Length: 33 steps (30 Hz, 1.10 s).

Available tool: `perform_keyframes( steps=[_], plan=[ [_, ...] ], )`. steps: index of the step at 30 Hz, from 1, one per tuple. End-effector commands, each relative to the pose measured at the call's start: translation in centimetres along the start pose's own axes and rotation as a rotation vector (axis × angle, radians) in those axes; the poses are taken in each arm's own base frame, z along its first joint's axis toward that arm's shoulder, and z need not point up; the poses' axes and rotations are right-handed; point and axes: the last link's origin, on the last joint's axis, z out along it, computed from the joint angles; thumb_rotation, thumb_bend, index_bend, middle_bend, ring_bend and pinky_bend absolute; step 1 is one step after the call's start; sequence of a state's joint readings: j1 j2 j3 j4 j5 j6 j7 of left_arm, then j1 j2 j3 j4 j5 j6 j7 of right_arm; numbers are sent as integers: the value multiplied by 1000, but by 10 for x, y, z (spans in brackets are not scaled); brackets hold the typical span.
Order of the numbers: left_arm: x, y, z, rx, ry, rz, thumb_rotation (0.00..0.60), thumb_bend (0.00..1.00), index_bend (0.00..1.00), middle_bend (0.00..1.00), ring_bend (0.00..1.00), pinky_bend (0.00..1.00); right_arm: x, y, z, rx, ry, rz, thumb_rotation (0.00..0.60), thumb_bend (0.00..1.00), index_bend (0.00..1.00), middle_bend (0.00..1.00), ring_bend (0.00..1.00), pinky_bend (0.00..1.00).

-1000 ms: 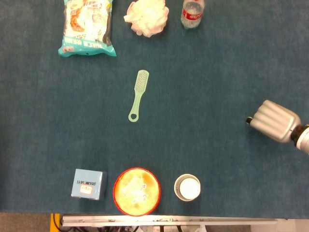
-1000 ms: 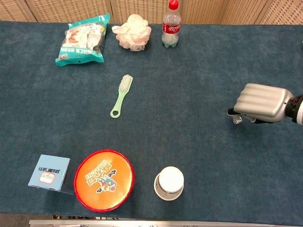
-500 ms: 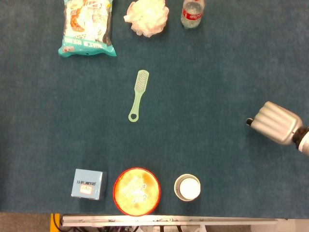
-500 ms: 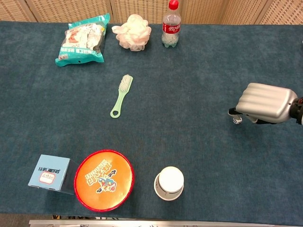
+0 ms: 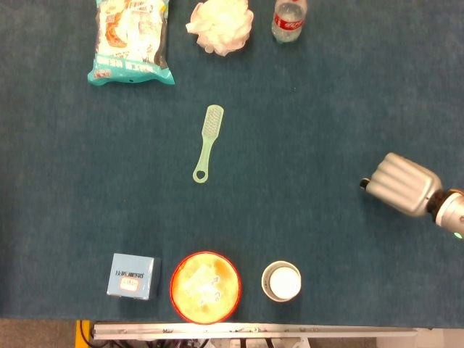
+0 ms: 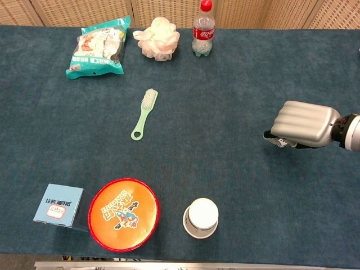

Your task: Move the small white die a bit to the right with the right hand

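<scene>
The small white die [image 6: 279,143] lies on the blue tablecloth at the right, only a sliver of it showing under my right hand [image 6: 302,124]. In the chest view that hand hangs over it with the back turned up and the fingers curled down around it. I cannot tell whether the fingers actually grip the die. In the head view the right hand [image 5: 399,183] hides the die completely. My left hand appears in neither view.
A green brush [image 5: 206,143] lies mid-table. At the far edge are a snack bag [image 5: 130,40], a white bath puff [image 5: 221,24] and a cola bottle [image 5: 289,20]. Along the near edge stand a blue box [image 5: 132,275], an orange lidded bowl [image 5: 205,287] and a white cup [image 5: 281,281].
My right hand has shifted a little to the left over the die. The die has stayed in nearly the same spot.
</scene>
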<state>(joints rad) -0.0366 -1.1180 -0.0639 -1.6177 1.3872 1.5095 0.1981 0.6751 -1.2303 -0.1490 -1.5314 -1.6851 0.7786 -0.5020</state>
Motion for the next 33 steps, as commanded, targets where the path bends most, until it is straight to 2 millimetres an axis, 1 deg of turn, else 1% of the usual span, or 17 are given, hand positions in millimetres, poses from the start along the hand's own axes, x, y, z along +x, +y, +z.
perform_keyframes(
  steps=[1, 18, 33],
  plan=[
    [0, 0, 0, 1, 1, -2, 600, 147, 466, 420, 247, 390, 0, 0, 2, 1, -4, -1, 600, 1000, 458, 980, 966, 988],
    [1, 0, -1, 0, 2, -3, 600, 147, 467, 420, 247, 390, -9, 4, 3, -21, -36, 23, 600, 1000, 458, 980, 966, 988],
    [0, 1, -1, 0, 3, 3, 600, 147, 467, 420, 247, 390, -16, 11, -8, -56, -38, 54, 600, 1000, 458, 980, 966, 988]
  ],
)
